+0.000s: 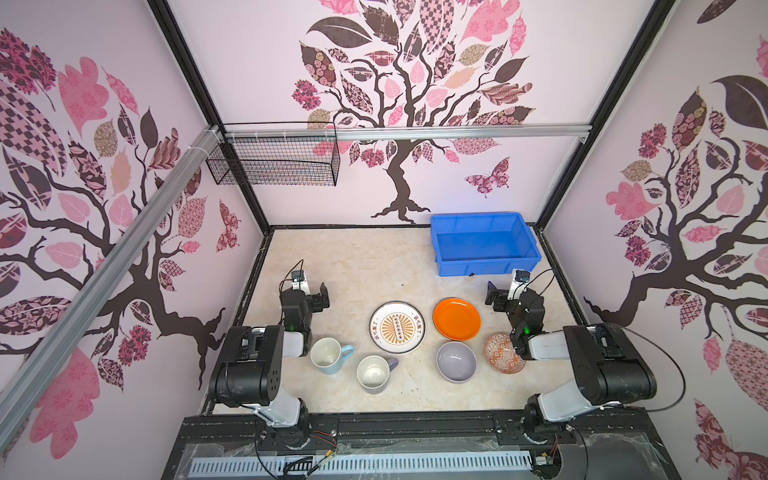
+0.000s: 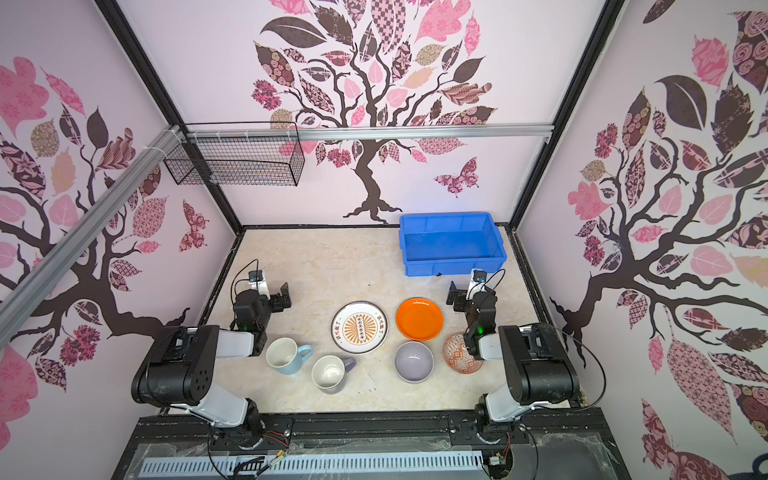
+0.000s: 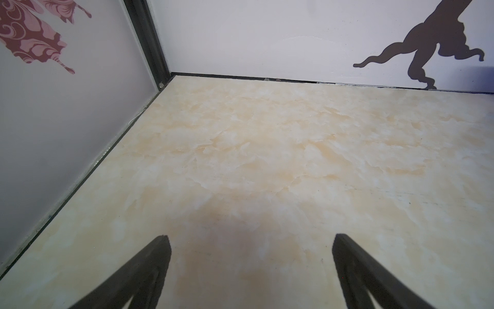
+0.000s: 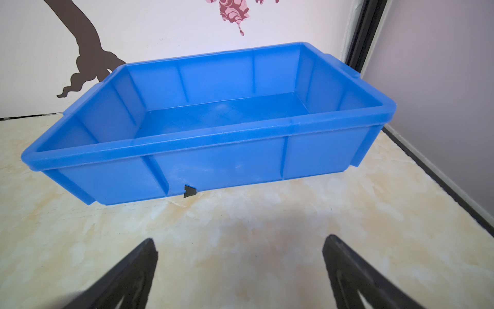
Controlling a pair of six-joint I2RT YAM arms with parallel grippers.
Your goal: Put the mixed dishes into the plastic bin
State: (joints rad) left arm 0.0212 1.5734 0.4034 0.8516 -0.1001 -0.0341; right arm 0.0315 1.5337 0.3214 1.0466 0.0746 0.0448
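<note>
The blue plastic bin (image 1: 478, 268) (image 4: 213, 166) stands empty at the back right. In both top views the dishes sit in the front half of the table: a sunburst plate (image 1: 397, 327), an orange plate (image 1: 456, 318), a lavender bowl (image 1: 456, 361), a patterned bowl (image 1: 500, 353), a light-blue mug (image 1: 330, 355) and a lavender mug (image 1: 374, 373). My left gripper (image 1: 308, 291) (image 3: 251, 238) hovers open over bare table behind the mugs. My right gripper (image 1: 508, 291) (image 4: 239, 239) is open too, just short of the bin's near wall, holding nothing.
A black wire basket (image 1: 276, 160) hangs on the back wall at upper left. Walls close the table (image 1: 353, 266) on three sides. A small black scrap (image 4: 189, 191) lies at the foot of the bin's near wall.
</note>
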